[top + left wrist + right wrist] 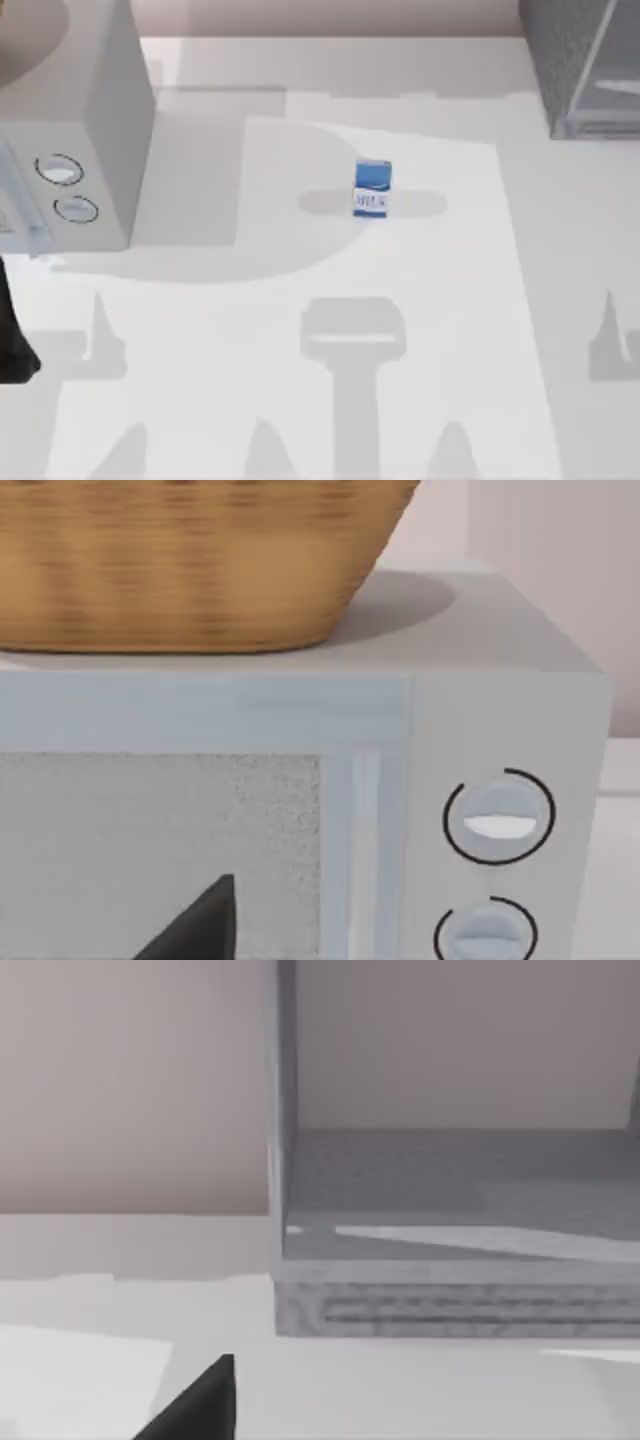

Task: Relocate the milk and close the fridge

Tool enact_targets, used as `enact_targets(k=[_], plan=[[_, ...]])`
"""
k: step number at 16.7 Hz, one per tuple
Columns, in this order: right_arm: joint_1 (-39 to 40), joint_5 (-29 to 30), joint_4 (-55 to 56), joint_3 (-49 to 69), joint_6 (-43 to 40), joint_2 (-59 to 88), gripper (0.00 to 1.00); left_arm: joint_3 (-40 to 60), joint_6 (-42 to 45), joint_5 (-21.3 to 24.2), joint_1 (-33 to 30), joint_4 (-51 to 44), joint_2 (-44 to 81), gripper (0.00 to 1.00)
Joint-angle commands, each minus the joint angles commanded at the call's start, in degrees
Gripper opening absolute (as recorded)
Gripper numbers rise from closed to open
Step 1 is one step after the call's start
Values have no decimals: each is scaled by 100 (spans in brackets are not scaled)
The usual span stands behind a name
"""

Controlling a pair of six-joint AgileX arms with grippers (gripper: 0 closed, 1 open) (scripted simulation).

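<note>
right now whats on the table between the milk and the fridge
Nothing: in the top view the table is bare from the milk to the fridge.

White table (330,400) carries three things. Milk (372,188): upright carton near the table's middle, standing alone, well apart from both appliances. Light grey box with two round dials (95,130): on the table at the left side. Fridge (585,65): dark grey speckled cabinet at the far right corner, base resting on the table surface (120,1290).
</note>
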Motion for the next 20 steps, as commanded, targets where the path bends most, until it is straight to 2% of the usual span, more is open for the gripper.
enact_targets(k=[3, 6, 15, 18, 20], plan=[[78, 76, 77, 7, 9, 76, 100, 0, 0, 0, 0, 0, 0, 100], [645, 638, 600, 40, 45, 604, 100, 0, 0, 0, 0, 0, 0, 100], [4050, 4116, 3208, 118, 103, 3348, 100, 0, 0, 0, 0, 0, 0, 100], [4887, 4930, 3849, 131, 103, 4044, 100, 0, 0, 0, 0, 0, 0, 100], [5205, 5232, 4102, 136, 103, 4320, 100, 0, 0, 0, 0, 0, 0, 100]])
